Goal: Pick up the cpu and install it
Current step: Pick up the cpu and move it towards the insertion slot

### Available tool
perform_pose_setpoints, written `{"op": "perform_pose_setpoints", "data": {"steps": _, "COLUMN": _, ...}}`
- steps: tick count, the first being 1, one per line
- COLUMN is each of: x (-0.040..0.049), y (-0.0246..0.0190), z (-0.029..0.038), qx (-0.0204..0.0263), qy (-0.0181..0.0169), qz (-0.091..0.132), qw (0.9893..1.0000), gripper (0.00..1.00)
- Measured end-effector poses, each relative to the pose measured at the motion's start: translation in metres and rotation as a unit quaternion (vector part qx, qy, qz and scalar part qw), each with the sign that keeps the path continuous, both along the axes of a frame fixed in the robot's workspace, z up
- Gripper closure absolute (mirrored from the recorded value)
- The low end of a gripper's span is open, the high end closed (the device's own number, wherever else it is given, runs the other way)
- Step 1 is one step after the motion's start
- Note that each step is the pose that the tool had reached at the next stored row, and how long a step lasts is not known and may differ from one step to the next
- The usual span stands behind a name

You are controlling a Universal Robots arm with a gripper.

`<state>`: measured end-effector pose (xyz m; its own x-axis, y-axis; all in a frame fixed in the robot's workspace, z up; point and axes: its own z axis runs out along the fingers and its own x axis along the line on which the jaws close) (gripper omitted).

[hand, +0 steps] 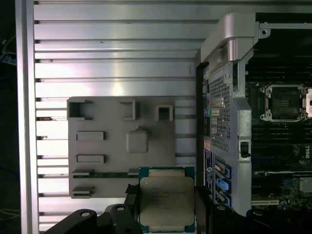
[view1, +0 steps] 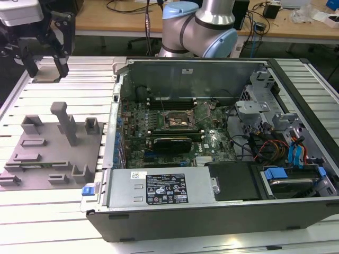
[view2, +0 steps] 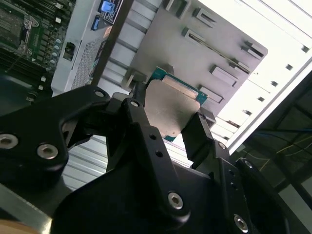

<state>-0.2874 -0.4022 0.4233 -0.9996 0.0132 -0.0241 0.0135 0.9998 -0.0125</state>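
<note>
The cpu (hand: pixel 166 200), pale silver top showing, was seen clamped at opposite edges between the black fingers (view2: pixel 197 134) of the gripper (view1: pixel 46 67) and held in the air near the grey tray (view1: pixel 53 152). In the exterior view, the gripper was found at ten o'clock and the tray at eight o'clock. The dark socket (view1: pixel 179 119) lay near centre inside the open computer case (view1: pixel 212 225), well apart from both.

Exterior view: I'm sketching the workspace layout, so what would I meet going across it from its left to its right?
Tray → socket → orange cables → blue cables.
</note>
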Motion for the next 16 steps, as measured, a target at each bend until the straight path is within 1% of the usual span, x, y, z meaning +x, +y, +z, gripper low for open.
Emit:
{"op": "perform_pose_setpoints", "data": {"steps": 2, "x": 0.0022, "y": 0.0000, "z": 0.0000, "qx": 0.0000, "qy": 0.0000, "qz": 0.000, "qw": 1.0000, "gripper": 0.45}}
{"op": "perform_pose_setpoints", "data": {"steps": 6, "x": 0.0121, "y": 0.0000, "z": 0.0000, "qx": 0.0000, "qy": 0.0000, "qz": 0.000, "qw": 1.0000, "gripper": 0.45}}
{"op": "perform_pose_setpoints", "data": {"steps": 8, "x": 0.0183, "y": 0.0000, "z": 0.0000, "qx": 0.0000, "qy": 0.0000, "qz": 0.000, "qw": 1.0000, "gripper": 0.45}}
{"op": "perform_pose_setpoints", "data": {"steps": 14, "x": 0.0328, "y": -0.0002, "z": 0.0000, "qx": 0.0000, "qy": 0.0000, "qz": 0.000, "qw": 1.0000, "gripper": 0.45}}
{"op": "perform_pose_setpoints", "data": {"steps": 16, "x": 0.0396, "y": -0.0002, "z": 0.0000, "qx": 0.0000, "qy": 0.0000, "qz": 0.000, "qw": 1.0000, "gripper": 0.45}}
